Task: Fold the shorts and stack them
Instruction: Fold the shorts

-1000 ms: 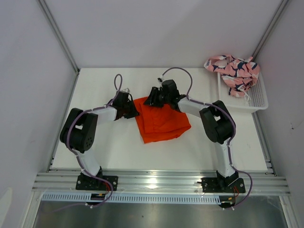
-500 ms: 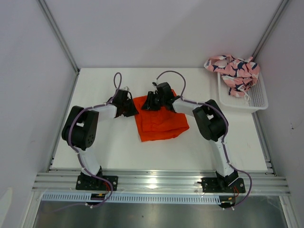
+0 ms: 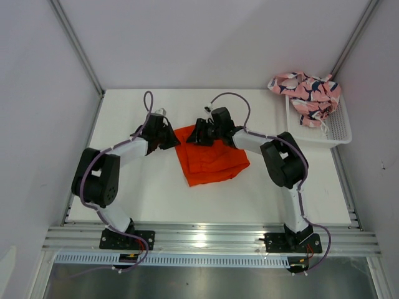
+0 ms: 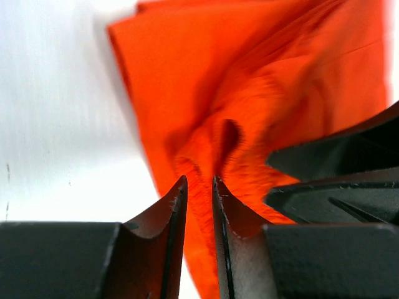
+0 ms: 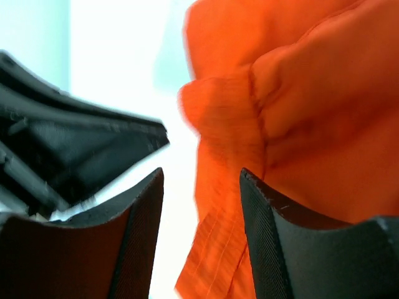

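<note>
white table (image 3: 156, 193), arms reaching in from the near edge. white mesh basket (image 3: 341, 134) at the far right. orange shorts (image 3: 212, 161) lie mid-table, partly folded, layers uneven, far-left corner bunched. pink shorts (image 3: 307, 90) with the navy/white print are crumpled over the basket's far-left corner, well apart from the orange pair.

both grippers sit at the orange pair's far-left corner, close to each other. left gripper (image 4: 199, 184): fingers (image 4: 176, 212) almost together, only a thin gap, orange fabric lying below the raised fingertips, not pinched. right gripper (image 5: 201, 173): fingers (image 5: 265, 230) spread wide, a fold of orange hem lying in the gap, not clamped.
</note>
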